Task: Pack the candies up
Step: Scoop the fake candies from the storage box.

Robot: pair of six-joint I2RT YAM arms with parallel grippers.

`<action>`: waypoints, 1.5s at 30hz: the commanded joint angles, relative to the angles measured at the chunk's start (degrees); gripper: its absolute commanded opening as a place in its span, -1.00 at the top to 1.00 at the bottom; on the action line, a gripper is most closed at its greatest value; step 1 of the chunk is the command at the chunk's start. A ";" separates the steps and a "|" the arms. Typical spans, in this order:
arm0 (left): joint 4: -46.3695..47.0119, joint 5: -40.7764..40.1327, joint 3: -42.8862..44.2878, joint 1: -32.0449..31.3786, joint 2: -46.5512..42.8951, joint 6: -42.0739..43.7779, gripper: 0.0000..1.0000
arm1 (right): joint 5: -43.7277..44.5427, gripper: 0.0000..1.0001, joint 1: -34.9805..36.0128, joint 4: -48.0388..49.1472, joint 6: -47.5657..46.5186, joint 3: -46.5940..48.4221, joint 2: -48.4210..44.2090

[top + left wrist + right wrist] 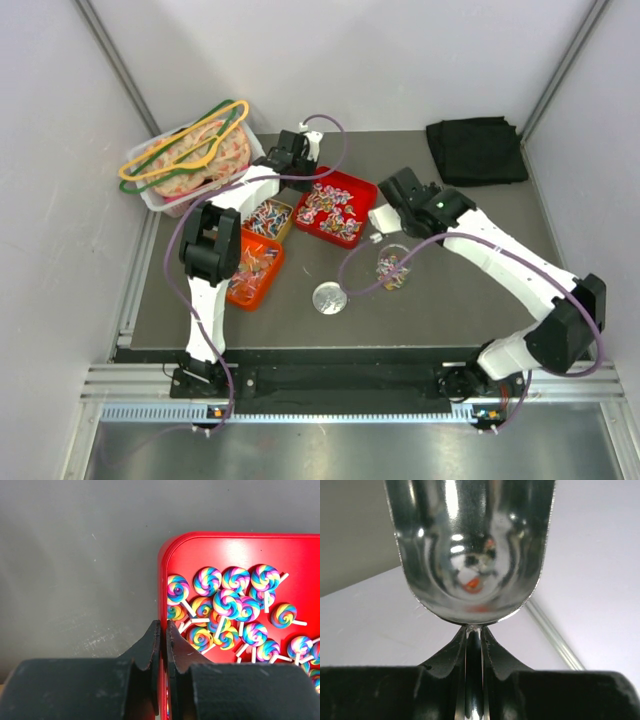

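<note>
Left wrist view: the left gripper (pixel 161 630) is pinched tight on the rim of the glossy red plastic tray (pixel 172 555), inside which lie the tiny rainbow-swirl stick candies (pixel 227 602). Light, hard and loose, they likely suit scooping. Beside the tray, the right gripper (pixel 473 636) clamps the handle of a shiny metal scoop (pixel 470 545), seemingly empty.

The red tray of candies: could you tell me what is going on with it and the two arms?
The left end effector is shut on the rim of the red tray, which holds lollipop candies. The right end effector grips a metal scoop by its handle; its bowl looks empty. A small clear jar near the tray already holds a few candies.
</note>
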 commanded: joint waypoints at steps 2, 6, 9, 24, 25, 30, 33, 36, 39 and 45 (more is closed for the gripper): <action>3.90 4.23 2.22 0.19 -4.61 -0.65 1.00 | 2.04 1.00 -1.18 21.53 -10.02 3.34 5.80; 3.29 7.30 2.83 0.18 -4.17 -0.65 1.00 | 1.95 1.00 -1.62 30.70 -16.35 7.54 14.74; 0.83 8.28 4.93 0.18 -2.85 1.63 1.00 | -0.69 1.00 -2.41 34.90 -17.23 11.51 19.15; 1.17 10.48 3.45 0.54 -3.11 2.43 1.00 | -2.26 1.00 -2.59 39.79 -20.08 15.74 30.16; 1.26 10.65 3.27 0.71 -3.20 2.34 1.00 | -3.14 1.00 -2.50 38.03 -17.79 16.61 29.63; 1.44 12.93 3.18 0.98 -3.46 1.55 1.00 | -7.01 1.00 -5.13 24.66 -1.36 21.36 28.13; 1.52 13.38 3.71 0.98 -3.46 1.11 1.00 | -7.89 1.00 -7.15 26.84 1.38 20.14 26.12; 1.00 12.15 4.33 1.15 -3.20 1.29 1.00 | -5.19 1.00 -9.62 29.29 0.18 16.98 23.92; 0.82 12.15 4.41 1.33 -3.11 1.29 1.00 | -3.94 1.00 -12.16 32.83 -2.38 10.39 19.79; 1.26 12.67 4.15 1.33 -3.11 0.85 1.00 | -4.64 1.00 -17.00 27.73 2.36 8.98 18.46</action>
